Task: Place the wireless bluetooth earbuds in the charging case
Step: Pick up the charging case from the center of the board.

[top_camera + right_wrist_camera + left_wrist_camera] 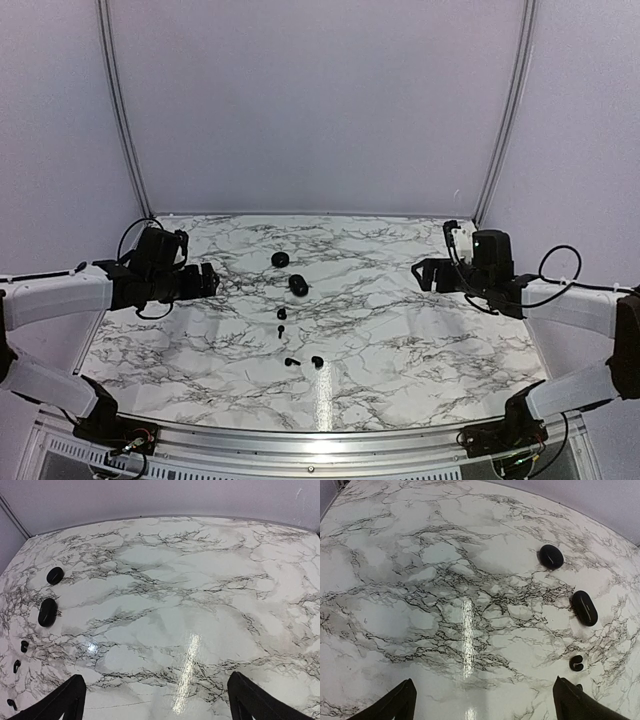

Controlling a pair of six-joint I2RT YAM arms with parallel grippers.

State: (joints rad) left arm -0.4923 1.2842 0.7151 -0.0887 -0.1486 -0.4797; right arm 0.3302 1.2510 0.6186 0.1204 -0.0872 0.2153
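Holding left hand and right hand wide open, empty, at the table sides, probably leaving the earbuds in the middle reachable.

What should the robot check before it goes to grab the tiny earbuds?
1. Left pincer open and empty: ok.
2. Right pincer open and empty: ok.
3. Earbuds in sight: ok, several lie loose on the table, in front of the oval and the disc.
4. Bare table between each pincer and the earbuds: ok.
5. Case open and ready: cannot tell. Neither the oval nor the disc shows an opening.
6. Earbuds already in the case: not ok, none is in yet.
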